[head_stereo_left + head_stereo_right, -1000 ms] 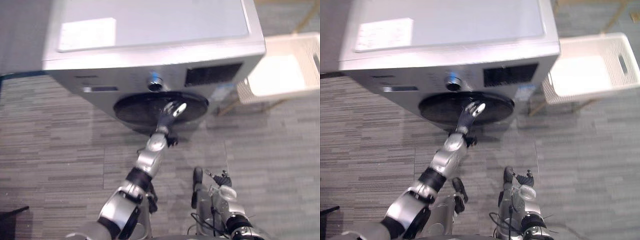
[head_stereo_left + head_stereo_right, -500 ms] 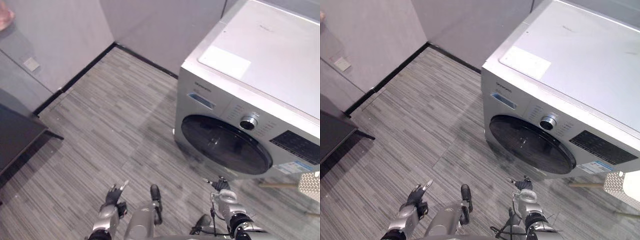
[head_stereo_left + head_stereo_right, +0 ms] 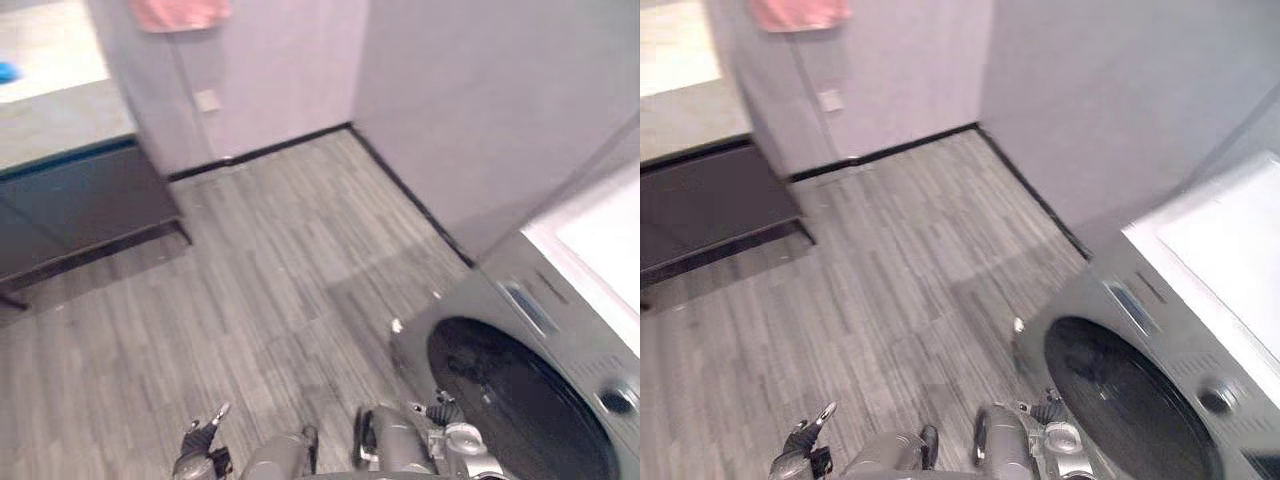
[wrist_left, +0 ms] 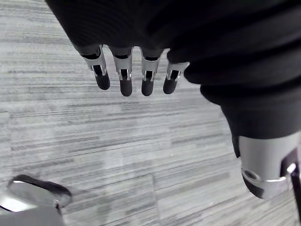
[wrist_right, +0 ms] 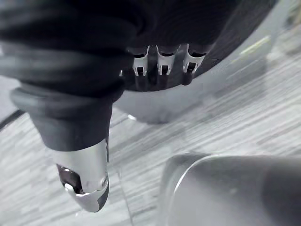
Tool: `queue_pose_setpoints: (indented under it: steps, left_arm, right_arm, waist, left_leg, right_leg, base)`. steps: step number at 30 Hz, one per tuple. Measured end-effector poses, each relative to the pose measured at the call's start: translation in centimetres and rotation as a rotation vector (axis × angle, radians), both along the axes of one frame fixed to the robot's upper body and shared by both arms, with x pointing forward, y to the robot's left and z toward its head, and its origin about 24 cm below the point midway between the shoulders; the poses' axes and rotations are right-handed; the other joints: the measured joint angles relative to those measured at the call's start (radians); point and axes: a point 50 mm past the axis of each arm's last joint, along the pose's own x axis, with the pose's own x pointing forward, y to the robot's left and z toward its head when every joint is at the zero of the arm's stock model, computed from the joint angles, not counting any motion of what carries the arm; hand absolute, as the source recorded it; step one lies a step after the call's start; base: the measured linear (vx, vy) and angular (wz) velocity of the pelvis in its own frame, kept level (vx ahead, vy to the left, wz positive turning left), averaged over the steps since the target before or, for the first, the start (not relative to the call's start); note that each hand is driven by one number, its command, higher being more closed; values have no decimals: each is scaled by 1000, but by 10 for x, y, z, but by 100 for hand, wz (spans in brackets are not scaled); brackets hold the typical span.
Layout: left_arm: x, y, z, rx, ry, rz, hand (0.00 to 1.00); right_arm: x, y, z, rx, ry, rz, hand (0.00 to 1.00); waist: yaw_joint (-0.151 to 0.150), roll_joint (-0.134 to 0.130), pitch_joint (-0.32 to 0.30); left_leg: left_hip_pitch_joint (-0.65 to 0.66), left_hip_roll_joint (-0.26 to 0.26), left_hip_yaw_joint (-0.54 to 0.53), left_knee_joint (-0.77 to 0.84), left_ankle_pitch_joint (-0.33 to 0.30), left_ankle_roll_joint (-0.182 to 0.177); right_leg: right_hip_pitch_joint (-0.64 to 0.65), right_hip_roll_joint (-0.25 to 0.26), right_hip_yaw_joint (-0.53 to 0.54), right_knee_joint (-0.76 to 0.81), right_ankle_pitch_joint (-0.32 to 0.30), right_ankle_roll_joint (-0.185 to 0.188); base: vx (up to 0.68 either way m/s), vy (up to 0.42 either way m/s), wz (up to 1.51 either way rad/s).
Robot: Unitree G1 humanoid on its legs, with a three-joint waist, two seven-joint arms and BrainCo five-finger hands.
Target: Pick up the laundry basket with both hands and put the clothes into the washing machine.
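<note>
The silver washing machine (image 3: 560, 300) stands at the lower right, and its round dark door (image 3: 505, 400) is closed. My left hand (image 3: 200, 442) hangs low over the floor at the bottom left, well away from the machine. In the left wrist view its fingers (image 4: 124, 77) are straight and hold nothing. My right hand (image 3: 445, 412) is low beside the machine's front. In the right wrist view its fingers (image 5: 162, 70) are straight and its thumb (image 5: 84, 179) stands apart, with nothing held.
A dark low bench (image 3: 70, 215) stands against the wall at the left. A pink cloth (image 3: 180, 12) hangs on the grey wall above a wall socket (image 3: 208, 100). Grey plank floor (image 3: 280, 280) stretches between the bench and the machine.
The camera has swung left, so the machine has slid to the right edge and the white basket has left the picture. My left hand, at the door a second ago, now hangs low.
</note>
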Motion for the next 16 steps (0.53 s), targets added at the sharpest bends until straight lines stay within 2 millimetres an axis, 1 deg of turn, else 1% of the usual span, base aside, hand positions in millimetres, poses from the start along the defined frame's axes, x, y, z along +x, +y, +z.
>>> queue_pose_setpoints:
  steps: [1, 2, 3, 4, 5, 6, 7, 8, 9, 10, 11, 12, 13, 14, 15, 16]
  left_arm:
    - [1, -2, 0, -4, -10, 2, 0]
    - [4, -5, 1, -10, -26, 7, 0]
    - [4, -7, 1, -15, -31, 8, 0]
    - [5, -14, 0, -41, -44, 26, 0]
    - [4, -19, -1, -65, -46, 60, 0]
    - [2, -23, -3, -83, -46, 86, 0]
    - [-6, -26, -5, -95, -35, 105, 0]
    - [-9, -28, -6, -106, -29, 98, 0]
    - [-8, -29, -6, -110, -30, 87, 0]
    - [-2, -29, -3, -108, -50, 73, 0]
    - [6, -29, 0, -105, -74, 66, 0]
    - [9, -29, 2, -103, -84, 62, 0]
    - [16, -30, 4, -102, -103, 52, 0]
    - [22, -34, 5, -103, -108, 23, 0]
    - [23, -38, 5, -105, -105, -1, 0]
    - [25, -38, 4, -103, -98, -28, 0]
  right_arm:
    - [0, -1, 0, -2, 0, 0, 0]
    - [0, -1, 1, -3, -3, 0, 0]
    - [1, -1, 1, -3, -7, 1, 0]
    - [8, -1, 4, -4, -27, 9, 0]
    - [19, -2, 10, -9, -63, 19, 0]
    - [25, 1, 14, -5, -92, 34, 0]
    - [32, 9, 18, 9, -123, 66, 0]
    - [35, 16, 19, 23, -134, 76, 0]
    - [36, 17, 20, 26, -136, 76, 0]
    - [37, 18, 20, 31, -140, 74, 0]
    - [36, 17, 20, 31, -137, 65, 0]
    - [35, 15, 19, 30, -135, 53, 0]
    - [33, 10, 19, 29, -133, 25, 0]
    - [25, 3, 16, 21, -112, -2, 0]
    - [20, -2, 14, 10, -97, -14, 0]
    - [13, -7, 10, 5, -70, -33, 0]
  waist:
    - [0, -3, -4]
    - [0, -4, -13]
    - [0, 2, -23]
    - [2, 34, -22]
    - [1, 50, -20]
    - [5, 62, -16]
    - [25, 66, -14]
    - [33, 61, -12]
    - [31, 58, -14]
    - [29, 50, -12]
    - [29, 43, -9]
    - [28, 43, -9]
    - [27, 43, -7]
    - [26, 68, -15]
    - [26, 90, -24]
    - [26, 104, -34]
  left_leg:
    - [19, -5, -24, -2, -6, -8]
    - [39, -4, -42, -1, -19, -32]
    - [55, -1, -52, 7, -29, -51]
    - [19, 25, -26, 99, -28, -80]
    - [-46, 53, 46, 244, -2, -137]
    - [-96, 93, 123, 381, 46, -195]
    - [-142, 186, 250, 541, 105, -193]
    - [-153, 271, 332, 623, 84, -162]
    - [-166, 308, 356, 636, 76, -150]
    - [-191, 352, 385, 620, 74, -149]
    - [-211, 381, 410, 548, 74, -149]
    - [-213, 389, 420, 494, 75, -150]
    - [-210, 400, 436, 351, 83, -162]
    - [-189, 403, 431, 179, 144, -200]
    - [-183, 410, 423, 89, 249, -212]
    - [-159, 398, 415, 31, 214, -163]
  right_leg:
    - [2, -3, 1, -3, 33, -14]
    - [13, -10, -19, -10, 82, -32]
    - [25, -17, -40, -7, 122, -46]
    - [53, -15, -92, -8, 104, -68]
    - [89, -8, -118, -30, 93, -82]
    - [129, 8, -125, -53, 90, -87]
    - [193, 28, -121, -75, 78, -106]
    - [242, 38, -122, -83, 71, -117]
    - [264, 34, -128, -89, 70, -119]
    - [288, 18, -142, -101, 70, -119]
    - [311, -2, -155, -124, 69, -118]
    - [321, -12, -172, -136, 68, -116]
    - [338, -30, -201, -149, 53, -92]
    - [348, -30, -220, -151, 31, -64]
    - [351, -18, -227, -150, 20, -51]
    - [353, -17, -229, -146, 2, -29]
  base:
    - [442, -145, 166]
    - [418, -155, 120]
    - [563, -185, 128]
    - [547, -166, 101]
    - [526, -157, 65]
    - [462, -153, 8]
    - [440, -135, -24]
    - [470, -141, -23]
    - [401, -98, 8]
    - [321, -62, 26]
    - [233, -15, 26]
    - [186, 32, 28]
    - [157, 107, 40]
    - [153, 142, 43]
    - [151, 200, 40]
    - [95, 129, 20]
